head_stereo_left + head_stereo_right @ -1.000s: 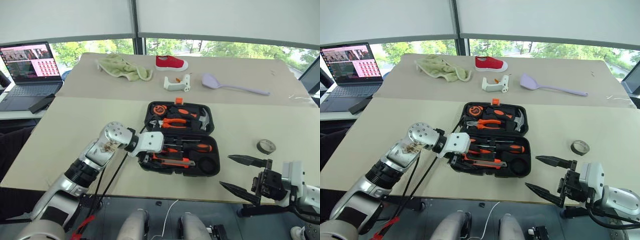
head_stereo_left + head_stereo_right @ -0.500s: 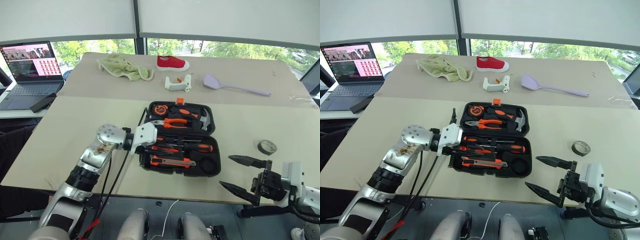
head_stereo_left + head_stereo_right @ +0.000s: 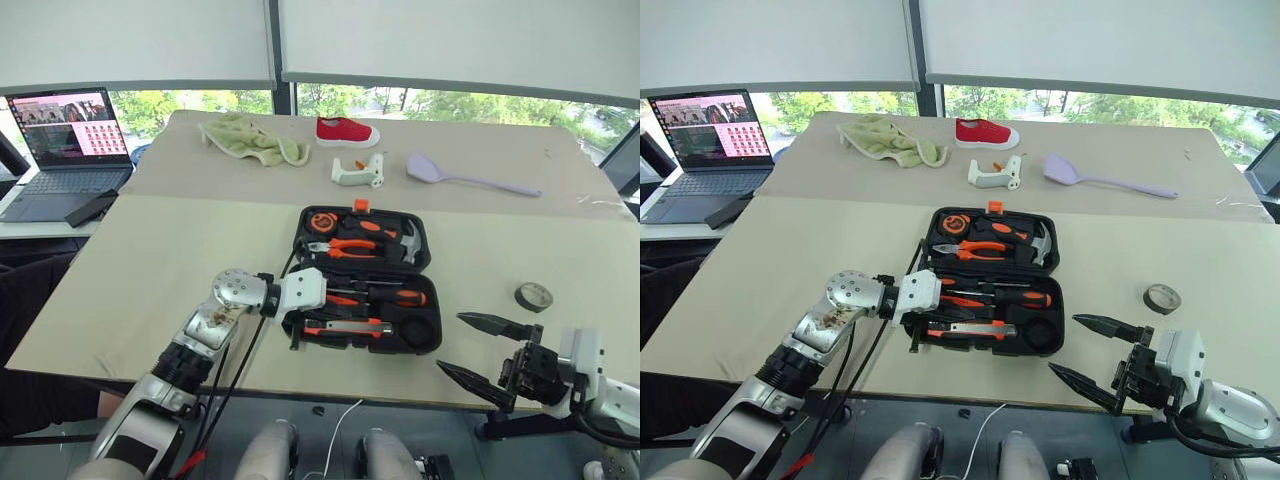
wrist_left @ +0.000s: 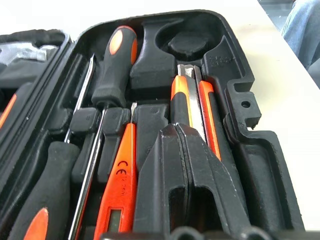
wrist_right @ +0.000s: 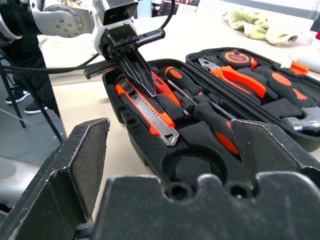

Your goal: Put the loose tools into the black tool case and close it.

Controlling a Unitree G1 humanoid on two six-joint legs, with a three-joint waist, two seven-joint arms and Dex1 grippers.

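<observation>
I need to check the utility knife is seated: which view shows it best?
The right wrist view: the utility knife lies full length in its recess of the black tool case. The left wrist view shows part of it behind the left gripper; the eye views show it small.

Your workspace: two beige tables under a shaded window wall.

You have the near table point(image 3: 150, 270) butted against the far table point(image 3: 560, 150). Behind the far table, white roller blinds point(image 3: 450, 40) cover most of the windows point(image 3: 480, 103), leaving a daylight strip with green trees. Beside the near table, a side desk point(image 3: 40, 228) holds an open laptop point(image 3: 68, 140). Below its front edge, grey floor point(image 3: 330, 440).
</observation>
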